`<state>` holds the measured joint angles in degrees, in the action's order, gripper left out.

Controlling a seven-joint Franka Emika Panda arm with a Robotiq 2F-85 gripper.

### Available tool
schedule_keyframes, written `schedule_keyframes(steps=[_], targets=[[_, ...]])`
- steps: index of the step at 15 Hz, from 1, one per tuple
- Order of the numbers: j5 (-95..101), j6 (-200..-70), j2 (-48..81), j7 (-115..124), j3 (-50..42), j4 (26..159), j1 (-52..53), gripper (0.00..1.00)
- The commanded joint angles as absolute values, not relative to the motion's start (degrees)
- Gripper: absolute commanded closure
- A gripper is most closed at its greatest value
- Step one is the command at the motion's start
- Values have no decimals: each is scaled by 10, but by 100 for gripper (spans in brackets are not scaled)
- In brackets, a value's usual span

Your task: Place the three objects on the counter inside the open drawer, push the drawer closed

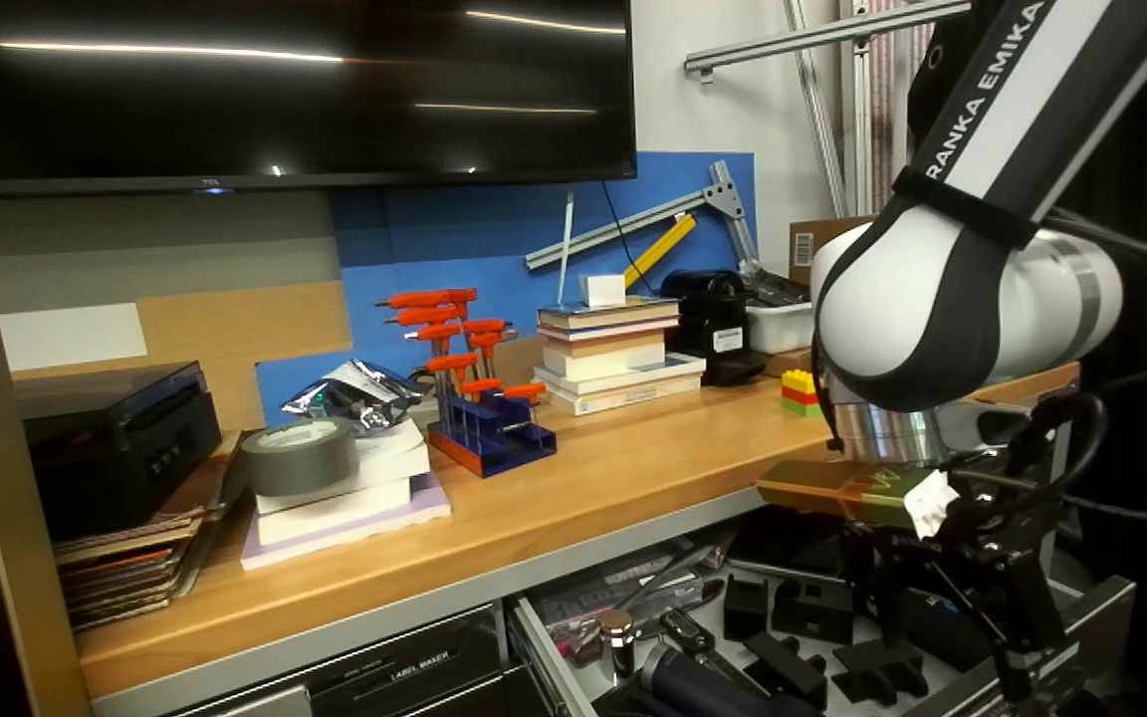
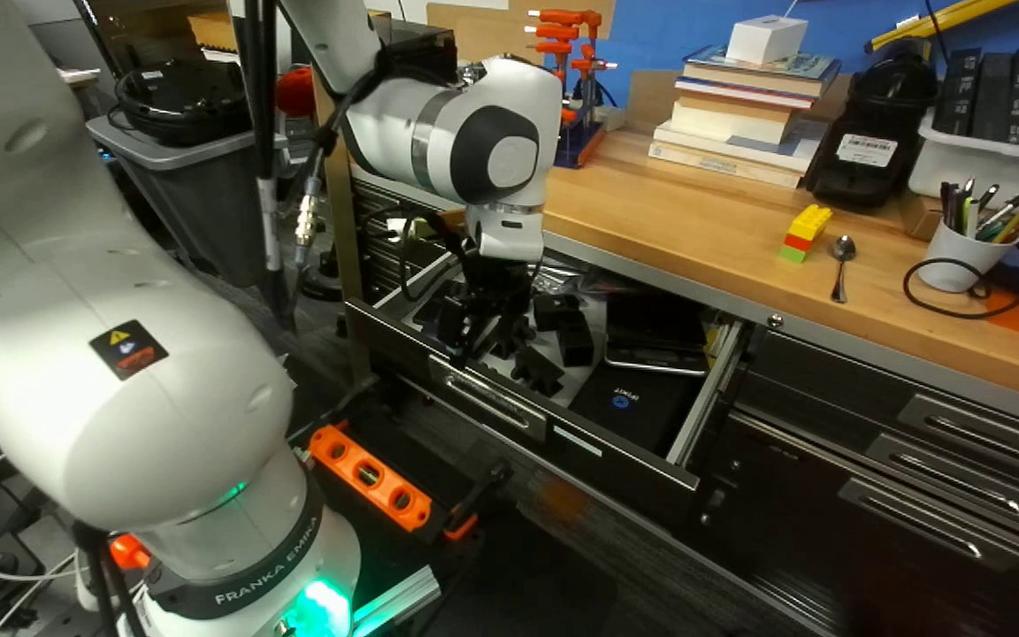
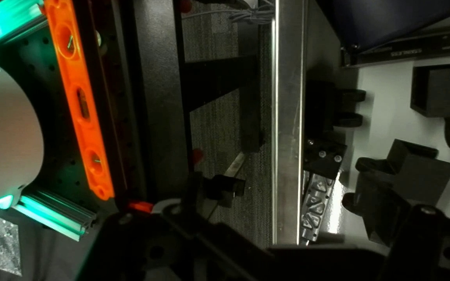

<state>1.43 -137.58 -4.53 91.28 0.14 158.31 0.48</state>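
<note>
The gripper hangs near the front edge of the open drawer, jaws spread wide. Toy-brick stack (yellow up top, red and green below) sits on the counter, spoon lying just beside it. Bunch of black blocky pieces in the drawer.

In an exterior view, the edges cut off the drawer and screen.
</note>
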Motion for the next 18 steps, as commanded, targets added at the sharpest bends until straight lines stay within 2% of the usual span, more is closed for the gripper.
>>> schedule_keyframes(steps=[1,8,13,18], targets=[[14,-1400,-16,912,5,1582,-2,0],[-22,-1500,60,897,1,1582,8,0],[-118,-1628,99,859,8,1582,5,0],[-209,-1699,106,798,28,1582,2,0]])
